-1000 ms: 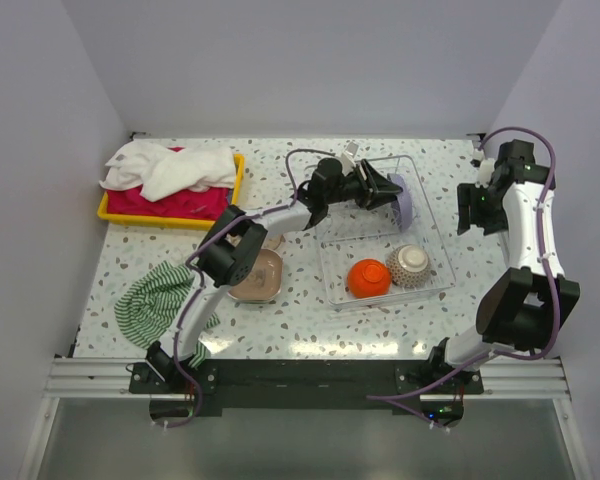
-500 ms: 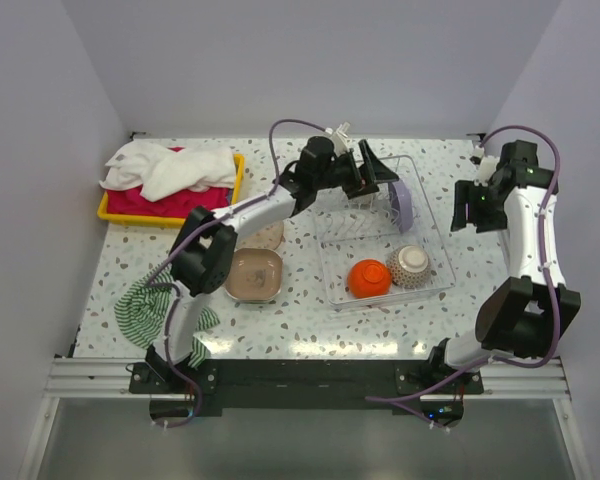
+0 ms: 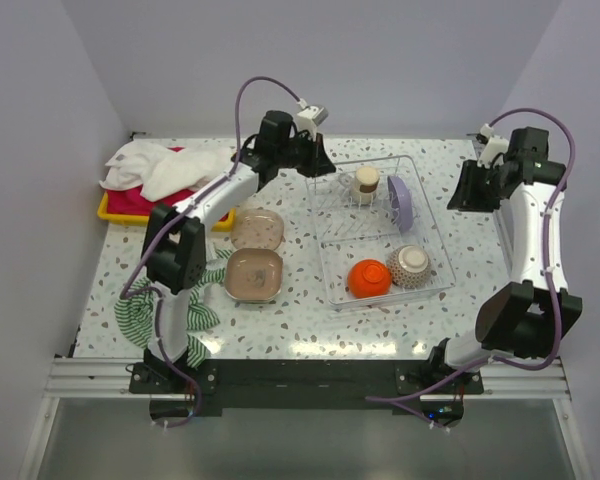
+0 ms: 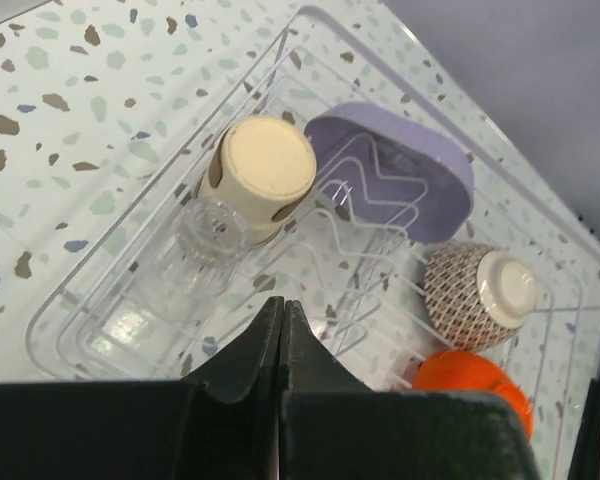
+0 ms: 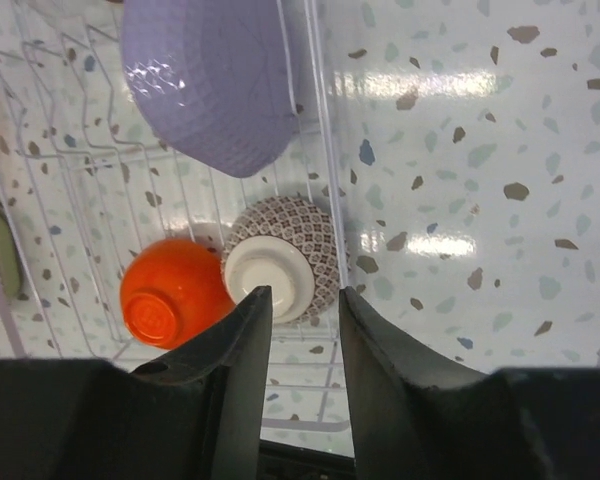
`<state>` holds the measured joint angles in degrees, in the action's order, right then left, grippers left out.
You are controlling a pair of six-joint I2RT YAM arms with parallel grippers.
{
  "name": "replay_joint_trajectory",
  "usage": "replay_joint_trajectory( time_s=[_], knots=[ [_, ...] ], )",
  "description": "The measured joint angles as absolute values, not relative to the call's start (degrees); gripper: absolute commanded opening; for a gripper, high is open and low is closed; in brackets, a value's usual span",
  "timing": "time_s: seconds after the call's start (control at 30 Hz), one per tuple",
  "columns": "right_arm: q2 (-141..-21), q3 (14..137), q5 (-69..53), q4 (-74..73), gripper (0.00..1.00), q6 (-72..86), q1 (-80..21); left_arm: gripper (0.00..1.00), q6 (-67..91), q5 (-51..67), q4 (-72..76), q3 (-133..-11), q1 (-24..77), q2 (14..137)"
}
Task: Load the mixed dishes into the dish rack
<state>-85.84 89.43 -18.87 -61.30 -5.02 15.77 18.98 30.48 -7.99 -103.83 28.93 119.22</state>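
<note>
The dish rack (image 3: pixel 332 282) stands right of centre. It holds a beige cup (image 3: pixel 366 182), a clear glass (image 4: pixel 208 233), a lilac bowl on its side, an orange bowl (image 3: pixel 368 277) and a speckled bowl (image 3: pixel 411 264), the last two upside down. Two tan plates (image 3: pixel 257 229) (image 3: pixel 254 274) lie on the table left of the rack. My left gripper (image 3: pixel 320 165) hovers over the rack's far left corner, shut and holding nothing. My right gripper (image 5: pixel 305 292) hangs open above the rack's right edge, level with the lilac bowl, with nothing between its fingers.
A yellow tray (image 3: pixel 110 210) of towels sits at the back left. A green striped cloth (image 3: pixel 155 300) lies at the front left, beside the left arm. The enclosure walls close in on the back and both sides.
My left arm has drawn back and left from over the rack, uncovering the beige cup, and its jaws have shut. My right gripper's jaws have narrowed.
</note>
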Motion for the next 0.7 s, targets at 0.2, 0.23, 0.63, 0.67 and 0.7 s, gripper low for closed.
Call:
replay_joint_trajectory(
  time_s=[0.2,0.23,0.63,0.67,0.7],
  knots=[
    [-85.9,89.8,-25.6,-60.3,0.55,-3.0,15.8,0.43,3.2,30.9,-16.1,-97.0,27.7,112.9],
    [-85.9,89.8,-27.1,-60.2,0.58,-3.0,15.8,0.46,-1.0,30.9,-19.8,-95.1,27.4,110.2],
    [-85.9,92.8,-39.3,-60.4,0.72,-7.7,5.0,0.58,-39.5,29.7,-55.4,-82.8,26.7,87.5],
    [-85.9,92.9,-40.1,-60.4,0.72,-8.0,3.8,0.59,-41.9,29.0,-56.9,-80.4,26.9,86.2],
    [-85.9,93.0,-40.7,-60.4,0.72,-8.0,3.0,0.59,-43.9,28.1,-57.8,-77.8,27.2,85.0]
  ],
)
